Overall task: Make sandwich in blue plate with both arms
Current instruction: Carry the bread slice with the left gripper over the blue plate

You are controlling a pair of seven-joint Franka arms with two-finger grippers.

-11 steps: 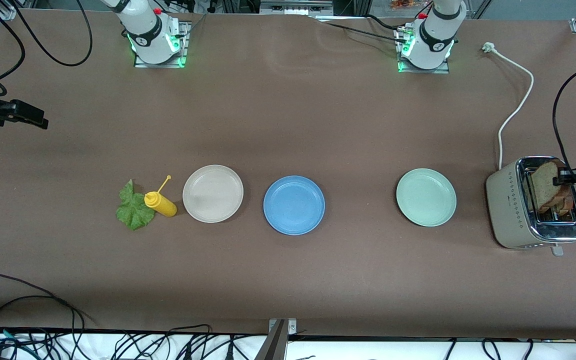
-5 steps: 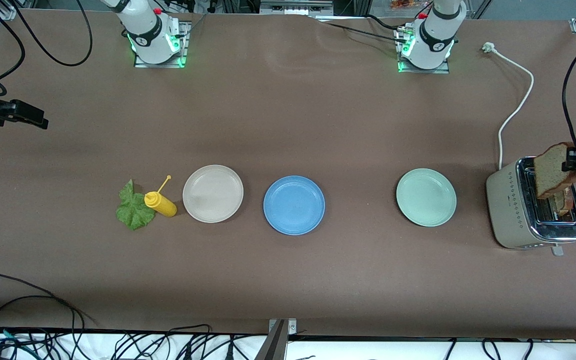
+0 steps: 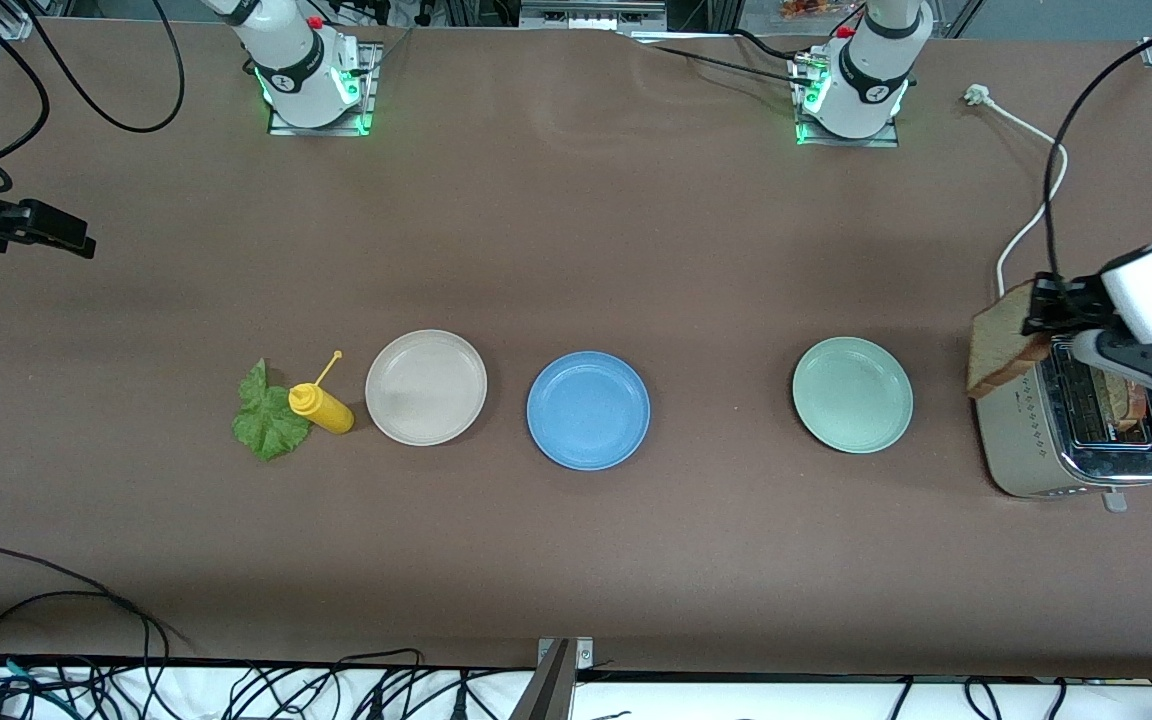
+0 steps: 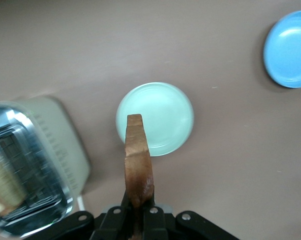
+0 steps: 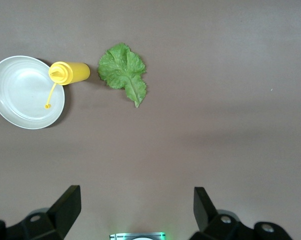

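My left gripper is shut on a brown toast slice and holds it on edge in the air over the toaster's side toward the mint-green plate. In the left wrist view the slice stands between the fingers of the gripper, over the mint-green plate's edge. A second slice sits in the toaster slot. The blue plate is bare at the table's middle. The lettuce leaf lies toward the right arm's end. My right gripper waits open and empty over that end of the table.
A yellow squeeze bottle lies between the lettuce and a beige-white plate. The toaster's white cord runs toward the left arm's base. The right wrist view shows the lettuce, bottle and beige-white plate.
My left gripper has lifted the toast slice out of the toaster slot and carried it toward the mint-green plate. The right arm has not moved.
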